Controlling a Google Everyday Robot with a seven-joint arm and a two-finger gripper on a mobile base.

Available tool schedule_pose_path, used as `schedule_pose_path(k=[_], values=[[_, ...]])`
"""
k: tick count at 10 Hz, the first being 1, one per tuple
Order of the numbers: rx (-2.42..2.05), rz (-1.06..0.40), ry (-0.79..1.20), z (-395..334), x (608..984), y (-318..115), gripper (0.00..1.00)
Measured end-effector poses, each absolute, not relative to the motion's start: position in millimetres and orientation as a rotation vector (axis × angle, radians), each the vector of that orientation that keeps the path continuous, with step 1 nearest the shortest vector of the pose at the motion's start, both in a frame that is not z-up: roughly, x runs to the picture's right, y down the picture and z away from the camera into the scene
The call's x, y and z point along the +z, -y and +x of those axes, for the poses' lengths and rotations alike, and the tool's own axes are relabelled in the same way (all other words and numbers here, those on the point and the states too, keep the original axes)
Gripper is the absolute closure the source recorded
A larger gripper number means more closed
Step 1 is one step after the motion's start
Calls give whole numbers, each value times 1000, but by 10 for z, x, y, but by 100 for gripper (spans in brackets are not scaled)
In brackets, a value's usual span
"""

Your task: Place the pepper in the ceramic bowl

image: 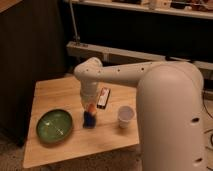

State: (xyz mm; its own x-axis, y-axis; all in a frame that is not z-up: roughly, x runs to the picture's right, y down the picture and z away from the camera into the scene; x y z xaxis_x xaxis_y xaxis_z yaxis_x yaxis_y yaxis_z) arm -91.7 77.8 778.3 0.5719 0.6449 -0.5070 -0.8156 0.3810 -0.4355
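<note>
The pepper (92, 107) shows as a small orange-red piece at the tip of my gripper (90, 111), which reaches down from the white arm over the middle of the wooden table (55, 92). The gripper is shut on the pepper. Directly under it a dark blue block (90, 120) rests on the table. The ceramic bowl (54, 125), green, wide and shallow, sits to the left near the table's front left part, apart from the gripper, with nothing in it.
A small white cup (125, 116) stands to the right of the gripper. A flat black-edged rectangular object (103, 97) lies just behind it. Dark cabinet at left, a metal rail behind; my bulky white arm covers the right side.
</note>
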Motion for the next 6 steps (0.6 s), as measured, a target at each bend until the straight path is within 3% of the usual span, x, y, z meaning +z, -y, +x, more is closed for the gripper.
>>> schedule_pose_path(k=[3,6], values=[[897,-719,-229,-1081,7554,-641,100],[787,-784,-160,-1508,7421,-949,100]])
